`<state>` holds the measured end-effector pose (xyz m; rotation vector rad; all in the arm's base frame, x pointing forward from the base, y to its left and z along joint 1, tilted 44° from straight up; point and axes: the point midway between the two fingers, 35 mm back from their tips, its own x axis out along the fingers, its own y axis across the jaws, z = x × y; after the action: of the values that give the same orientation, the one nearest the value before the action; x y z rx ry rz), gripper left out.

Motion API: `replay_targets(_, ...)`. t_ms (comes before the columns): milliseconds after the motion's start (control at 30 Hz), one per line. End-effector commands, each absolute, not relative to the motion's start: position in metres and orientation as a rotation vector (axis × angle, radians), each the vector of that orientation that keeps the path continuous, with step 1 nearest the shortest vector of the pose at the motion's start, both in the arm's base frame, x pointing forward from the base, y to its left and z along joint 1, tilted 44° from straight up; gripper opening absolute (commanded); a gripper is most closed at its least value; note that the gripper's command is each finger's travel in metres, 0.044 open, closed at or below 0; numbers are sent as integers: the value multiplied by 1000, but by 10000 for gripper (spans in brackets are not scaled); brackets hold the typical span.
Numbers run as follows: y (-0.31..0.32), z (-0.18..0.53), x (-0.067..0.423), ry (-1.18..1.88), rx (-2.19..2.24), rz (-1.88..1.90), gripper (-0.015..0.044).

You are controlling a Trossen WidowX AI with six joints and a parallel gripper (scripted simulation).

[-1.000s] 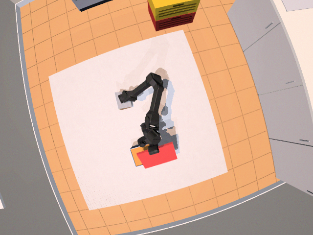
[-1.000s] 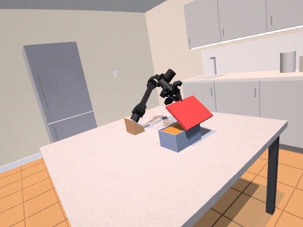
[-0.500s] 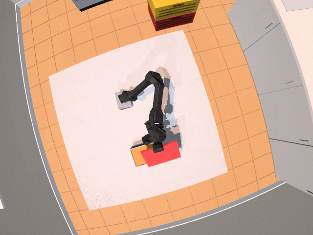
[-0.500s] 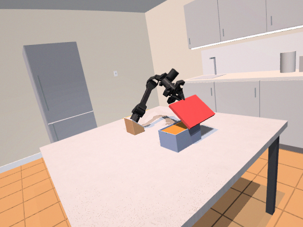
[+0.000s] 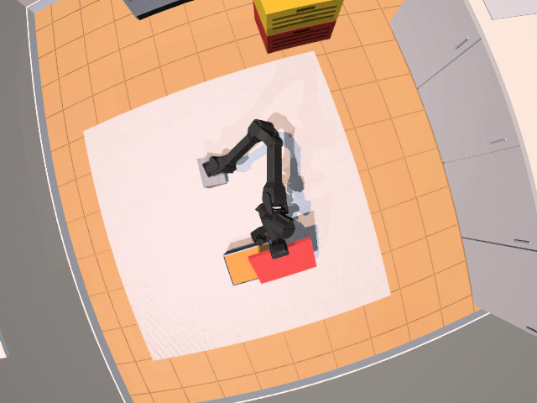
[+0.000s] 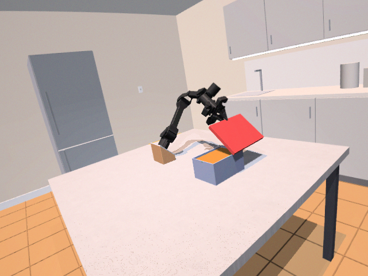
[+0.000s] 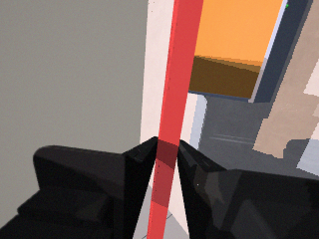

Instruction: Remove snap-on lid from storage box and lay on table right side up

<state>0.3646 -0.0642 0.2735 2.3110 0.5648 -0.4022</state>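
You have the flat red rectangular lid [image 6: 236, 131] pinched by one edge in the black parallel-jaw gripper [image 6: 219, 116], its fingers clenched on the thin rim, as your wrist view shows with the lid [image 7: 174, 115] running edge-on between the two fingertips. The lid hangs in the air, tilted, its low corner above the far side of the blue-grey open storage box [image 6: 218, 169], clear of the rim. Your box, orange inside [image 5: 240, 265], sits on the white table [image 6: 154, 225]. From above, the lid [image 5: 284, 260] overlaps the box's right part.
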Motion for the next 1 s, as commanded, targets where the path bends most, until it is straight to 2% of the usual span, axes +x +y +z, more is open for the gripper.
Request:
replay_targets(0,-60,286,364,540,2310,-391,0)
replay_targets(967,-18,327,362,540,2313,-388,0)
